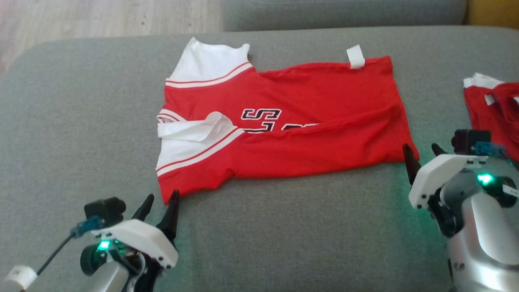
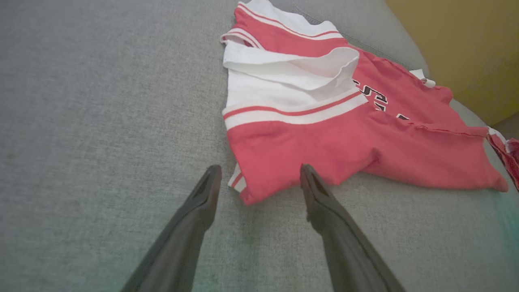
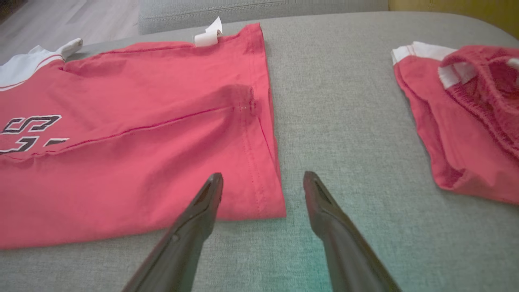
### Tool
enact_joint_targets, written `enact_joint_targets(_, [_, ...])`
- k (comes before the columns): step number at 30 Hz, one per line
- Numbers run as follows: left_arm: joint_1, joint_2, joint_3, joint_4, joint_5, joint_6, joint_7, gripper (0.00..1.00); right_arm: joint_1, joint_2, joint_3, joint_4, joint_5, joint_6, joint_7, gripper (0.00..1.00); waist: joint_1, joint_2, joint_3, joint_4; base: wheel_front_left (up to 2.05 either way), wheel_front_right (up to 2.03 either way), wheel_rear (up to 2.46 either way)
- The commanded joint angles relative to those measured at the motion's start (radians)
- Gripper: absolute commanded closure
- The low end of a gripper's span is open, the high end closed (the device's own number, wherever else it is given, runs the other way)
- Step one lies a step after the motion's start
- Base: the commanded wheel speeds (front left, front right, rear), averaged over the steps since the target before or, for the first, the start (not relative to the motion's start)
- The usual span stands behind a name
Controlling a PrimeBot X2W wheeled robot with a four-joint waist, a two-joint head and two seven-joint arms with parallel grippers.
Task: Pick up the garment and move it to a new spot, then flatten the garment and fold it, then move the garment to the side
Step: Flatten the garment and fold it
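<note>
A red garment with white striped sleeves and black lettering lies folded lengthwise on the grey cushion, a white tag at its far edge. My left gripper stands open just short of the near left corner of the garment, holding nothing. My right gripper is open at the garment's near right corner; in the right wrist view that corner lies between the open fingers of the right gripper, with nothing gripped.
A second red and white garment lies bunched at the cushion's right edge, shown also in the right wrist view. Another grey cushion sits behind, with wooden floor at far left and a yellow surface beyond.
</note>
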State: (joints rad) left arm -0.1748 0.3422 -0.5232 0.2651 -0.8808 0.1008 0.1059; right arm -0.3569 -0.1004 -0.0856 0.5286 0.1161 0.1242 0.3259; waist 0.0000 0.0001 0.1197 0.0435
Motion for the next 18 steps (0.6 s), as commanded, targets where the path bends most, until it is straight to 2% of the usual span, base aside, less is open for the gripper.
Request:
enact_joint_targets(1, [-0.063, 0.012, 0.045, -0.016, -0.008, 0.004, 0.001, 0.0, -0.023, 0.007, 0.02, -0.047, 0.01, 0.007, -0.001, 0.0, 0.0, -0.0001, 0.013, -0.011, 0.0, 0.0, 0.0])
enact_joint_targets(9, [-0.095, -0.024, 0.062, 0.086, -0.057, -0.008, 0.013, 0.0, -0.042, 0.027, 0.023, -0.09, 0.005, 0.007, 0.002, 0.0, 0.0, -0.0001, 0.051, -0.029, 0.0, 0.0, 0.0])
enact_joint_targets(10, [-0.1, -0.027, 0.062, 0.095, -0.058, -0.011, 0.012, 0.16, -0.045, 0.029, 0.021, -0.086, 0.004, 0.007, 0.004, 0.0, 0.0, -0.0001, 0.054, -0.029, 0.0, 0.0, 0.0])
enact_joint_targets(11, [-0.104, -0.031, 0.061, 0.104, -0.06, -0.014, 0.011, 0.41, -0.049, 0.03, 0.018, -0.08, 0.003, 0.007, 0.005, 0.0, 0.0, -0.0001, 0.057, -0.028, 0.0, 0.0, 0.0])
enact_joint_targets(12, [-0.108, -0.033, 0.06, 0.111, -0.06, -0.018, 0.01, 0.56, -0.054, 0.032, 0.013, -0.072, 0.003, 0.007, 0.006, 0.0, 0.0, -0.0001, 0.06, -0.027, 0.0, 0.0, 0.0])
enact_joint_targets(13, [-0.112, -0.036, 0.059, 0.116, -0.06, -0.021, 0.008, 0.67, -0.059, 0.033, 0.008, -0.062, 0.002, 0.007, 0.005, 0.0, 0.0, -0.0001, 0.064, -0.025, 0.0, 0.0, 0.0])
enact_joint_targets(14, [-0.117, -0.038, 0.058, 0.121, -0.06, -0.024, 0.006, 0.71, -0.066, 0.034, 0.001, -0.05, 0.001, 0.007, 0.003, 0.0, 0.0, -0.0001, 0.068, -0.023, 0.0, 0.0, 0.0])
enact_joint_targets(16, [-0.125, -0.04, 0.058, 0.128, -0.058, -0.029, -0.002, 0.88, -0.081, 0.037, -0.012, -0.019, -0.007, 0.007, -0.001, 0.0, 0.0, -0.0001, 0.074, -0.018, 0.0, 0.0, 0.0])
enact_joint_targets(17, [-0.129, -0.04, 0.058, 0.129, -0.056, -0.031, -0.007, 0.99, -0.089, 0.038, -0.021, -0.002, -0.009, 0.007, -0.005, 0.0, 0.0, -0.0001, 0.076, -0.016, 0.0, 0.0, 0.0])
enact_joint_targets(18, [-0.133, -0.04, 0.058, 0.13, -0.054, -0.034, -0.012, 1.0, -0.097, 0.039, -0.028, 0.018, -0.009, 0.007, -0.007, 0.0, 0.0, -0.0001, 0.079, -0.012, 0.0, 0.0, 0.0])
